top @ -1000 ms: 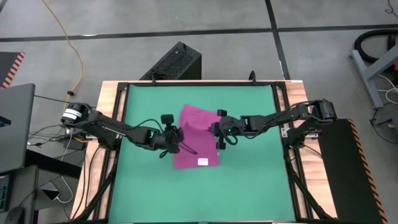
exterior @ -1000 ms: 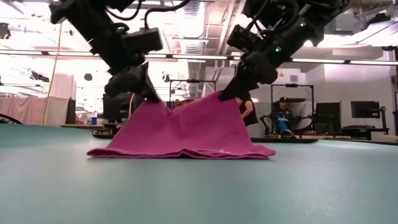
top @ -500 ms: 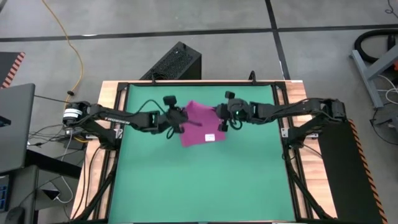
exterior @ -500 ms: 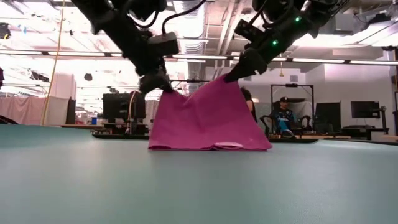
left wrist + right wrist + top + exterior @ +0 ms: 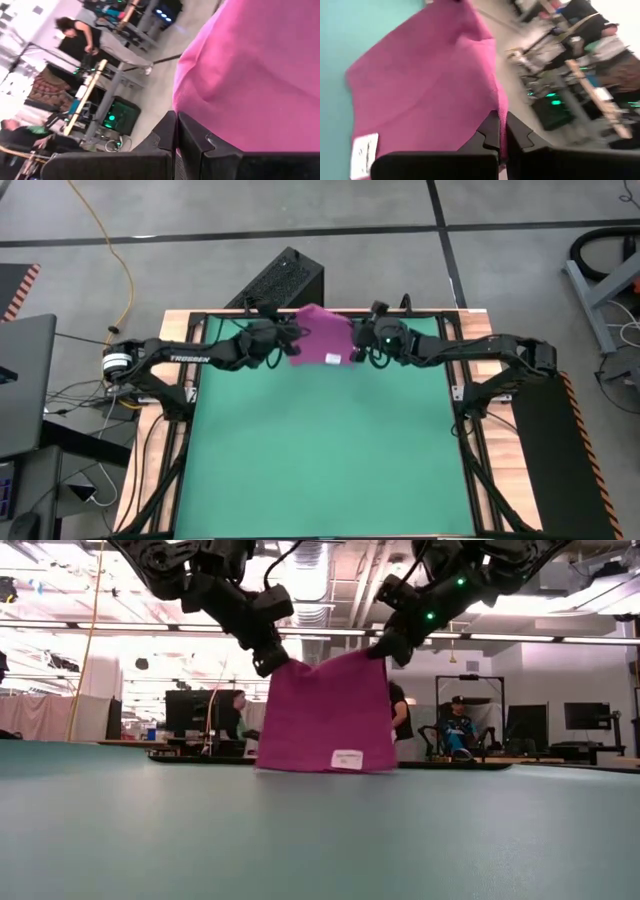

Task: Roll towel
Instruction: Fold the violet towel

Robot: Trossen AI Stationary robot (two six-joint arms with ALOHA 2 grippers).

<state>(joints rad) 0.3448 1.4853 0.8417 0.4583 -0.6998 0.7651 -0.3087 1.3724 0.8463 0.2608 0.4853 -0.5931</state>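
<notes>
A robotics lab: monitors (image 5: 587, 716), workbenches (image 5: 97, 85), exposed ceiling ducts (image 5: 300, 570).

soft, matt magenta cloth towel (image 5: 322, 715) with a small white paper-like tag (image 5: 347, 759) hangs over a smooth, faintly sheened green mat (image 5: 320, 450), framed by pale wood table edges (image 5: 172, 340).

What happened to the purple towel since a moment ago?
Both arms carried the towel toward the far edge of the green mat and lifted it, so it now hangs like a curtain with its bottom edge at the mat. The left gripper and right gripper stayed shut on its top corners.
</notes>
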